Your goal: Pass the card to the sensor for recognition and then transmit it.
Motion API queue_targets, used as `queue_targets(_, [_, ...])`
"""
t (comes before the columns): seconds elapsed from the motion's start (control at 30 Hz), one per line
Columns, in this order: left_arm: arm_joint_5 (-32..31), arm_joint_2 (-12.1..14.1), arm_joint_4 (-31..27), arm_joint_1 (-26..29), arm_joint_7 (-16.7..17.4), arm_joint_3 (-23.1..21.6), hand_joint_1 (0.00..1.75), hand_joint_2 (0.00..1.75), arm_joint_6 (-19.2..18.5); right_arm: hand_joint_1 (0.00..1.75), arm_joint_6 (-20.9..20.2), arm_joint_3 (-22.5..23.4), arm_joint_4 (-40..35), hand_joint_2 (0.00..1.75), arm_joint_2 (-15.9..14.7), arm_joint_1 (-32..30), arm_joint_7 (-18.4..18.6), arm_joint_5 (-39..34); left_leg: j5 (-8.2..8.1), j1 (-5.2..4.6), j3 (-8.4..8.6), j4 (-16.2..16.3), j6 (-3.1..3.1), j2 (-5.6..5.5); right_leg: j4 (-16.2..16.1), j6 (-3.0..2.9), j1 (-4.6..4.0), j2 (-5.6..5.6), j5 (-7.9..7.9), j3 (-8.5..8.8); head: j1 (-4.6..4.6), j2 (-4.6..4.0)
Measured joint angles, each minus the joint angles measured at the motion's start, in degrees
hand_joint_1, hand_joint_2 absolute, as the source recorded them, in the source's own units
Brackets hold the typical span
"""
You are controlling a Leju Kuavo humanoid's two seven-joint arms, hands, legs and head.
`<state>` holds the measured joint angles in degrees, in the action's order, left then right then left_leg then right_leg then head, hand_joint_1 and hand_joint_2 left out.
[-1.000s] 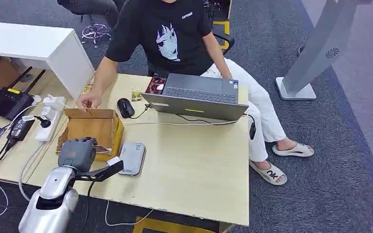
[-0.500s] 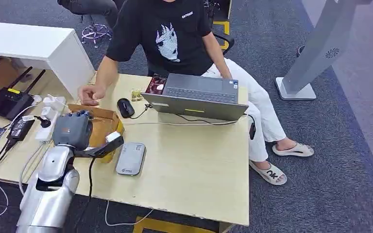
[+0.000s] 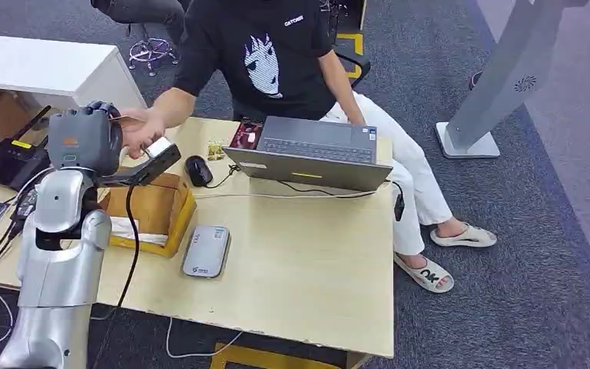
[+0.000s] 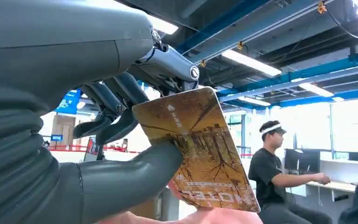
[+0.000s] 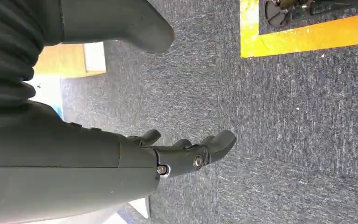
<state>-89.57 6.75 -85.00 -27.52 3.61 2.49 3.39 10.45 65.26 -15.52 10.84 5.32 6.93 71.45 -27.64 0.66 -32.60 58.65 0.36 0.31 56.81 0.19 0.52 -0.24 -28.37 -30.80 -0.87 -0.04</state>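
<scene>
Since a second ago the left hand (image 3: 84, 140) has risen from the cardboard box (image 3: 150, 209) to above the table's (image 3: 307, 261) far left corner, and the person's hand (image 3: 140, 132) has come off the box rim to meet it.

Head view: the left hand is raised beside the person's outstretched hand, the two touching or nearly so. On the table the grey sensor (image 3: 207, 250) lies just beside the box, with a mouse (image 3: 198, 170) and a laptop (image 3: 312, 153) further back.

Left wrist view: the left hand (image 4: 121, 116) pinches a gold card (image 4: 198, 149) between its thumb and dark fingers (image 4: 116, 100), the card tilted. A person's fingertips (image 4: 200, 215) touch the card's lower edge.

Right wrist view: the right hand (image 5: 182, 151) hangs over grey carpet (image 5: 284, 140) with fingers loosely curled, holding nothing; a yellow floor stripe (image 5: 307, 37) lies beyond.
</scene>
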Motion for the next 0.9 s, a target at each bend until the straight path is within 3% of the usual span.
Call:
queue_targets(0.1, [0.0, 0.0, 0.33, -0.22, 0.15, 0.02, 1.75, 1.75, 0.0, 0.0, 0.0, 0.02, 0.0, 1.75, 0.0, 0.0, 0.0, 0.02, 0.0, 0.0, 0.0, 0.0, 0.0, 0.0, 0.0, 0.0, 0.0, 0.01, 0.0, -0.01, -0.02, 0.0])
queue_targets(0.13, [0.0, 0.0, 0.48, -0.31, 0.33, 0.04, 0.03, 1.75, 0.0, 0.0, 0.0, 0.02, 0.0, 1.75, 0.0, 0.0, 0.02, 0.02, 0.0, 0.0, -0.01, 0.0, 0.0, 0.0, 0.0, 0.0, 0.0, 0.01, 0.0, -0.01, 0.0, -0.02])
queue_targets(0.43, [0.0, -1.05, 0.87, -0.75, 0.94, 1.18, 0.0, 1.75, 2.14, 0.0, -0.07, 0.22, 0.0, 1.75, 0.0, 0.05, 0.17, 0.11, 0.0, -0.01, -0.01, 0.0, 0.0, 0.0, 0.0, 0.0, 0.0, 0.01, 0.0, 0.0, 0.0, 0.0])
queue_targets(0.7, [0.0, -1.33, -1.95, 2.86, 1.7, 1.2, 0.0, 1.75, 4.18, 0.0, -0.04, 0.9, 0.0, 1.75, 0.0, 0.09, -0.15, -0.04, 0.0, 0.0, -0.01, 0.0, 0.0, 0.01, -0.01, 0.0, 0.01, 0.02, 0.0, -0.03, -0.02, -0.02])
queue_targets(0.9, [0.13, -3.0, -8.55, 9.95, -4.08, 1.05, 0.0, 1.75, 9.59, 0.0, 0.15, 1.75, 0.0, 1.75, 0.0, 0.09, -0.15, -1.0, -0.03, -0.01, -0.02, 0.0, 0.0, 0.07, -0.02, 0.01, 0.01, 0.12, -0.01, -0.04, 0.0, -0.02])
